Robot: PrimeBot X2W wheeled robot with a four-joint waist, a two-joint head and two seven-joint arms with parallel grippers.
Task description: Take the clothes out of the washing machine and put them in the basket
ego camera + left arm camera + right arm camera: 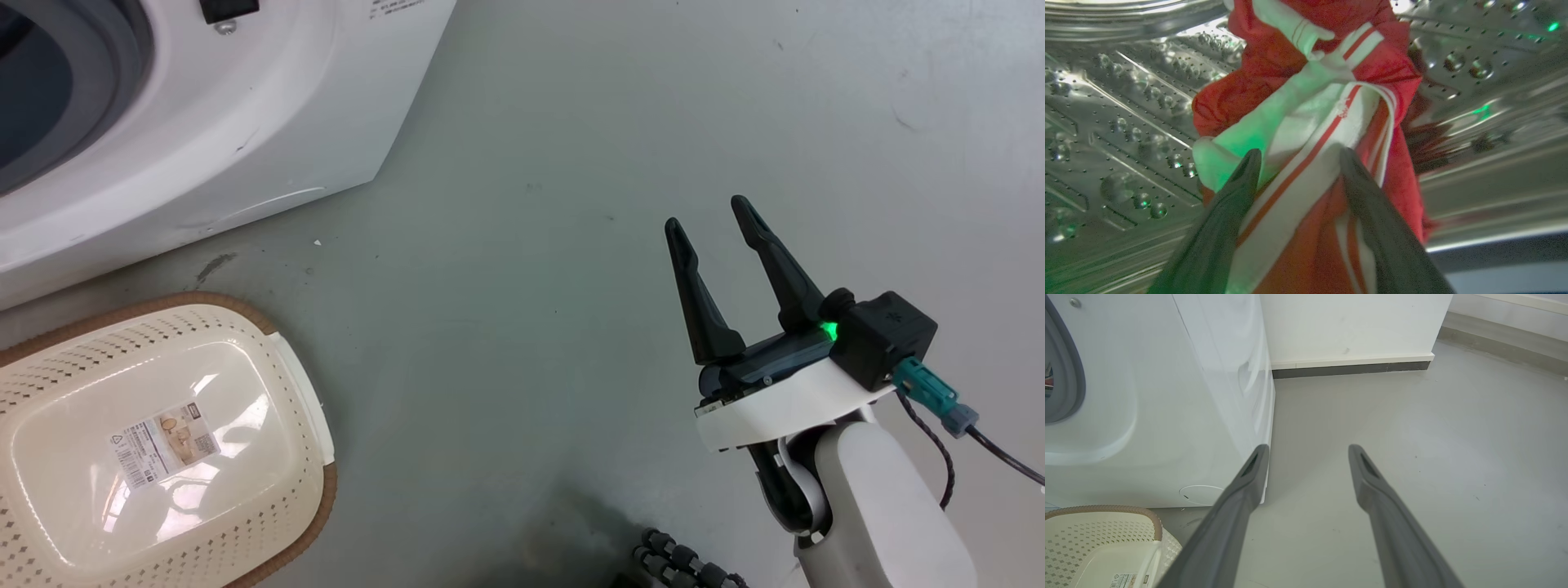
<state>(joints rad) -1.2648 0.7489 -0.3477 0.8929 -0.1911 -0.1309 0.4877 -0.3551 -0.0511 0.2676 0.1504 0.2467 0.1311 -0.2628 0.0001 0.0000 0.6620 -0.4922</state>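
Steel drum (1126, 122), clothes (1306, 102) partly behind splayed left hand (1298, 157)

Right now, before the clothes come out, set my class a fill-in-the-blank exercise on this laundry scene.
1. Inside the steel drum, the left claw straddles clothes that are white and ____.
2. The cream basket stands on the ____ beside the washing machine.
3. The right claw, fingers spread, holds ____.
Missing words: red; floor; nothing.
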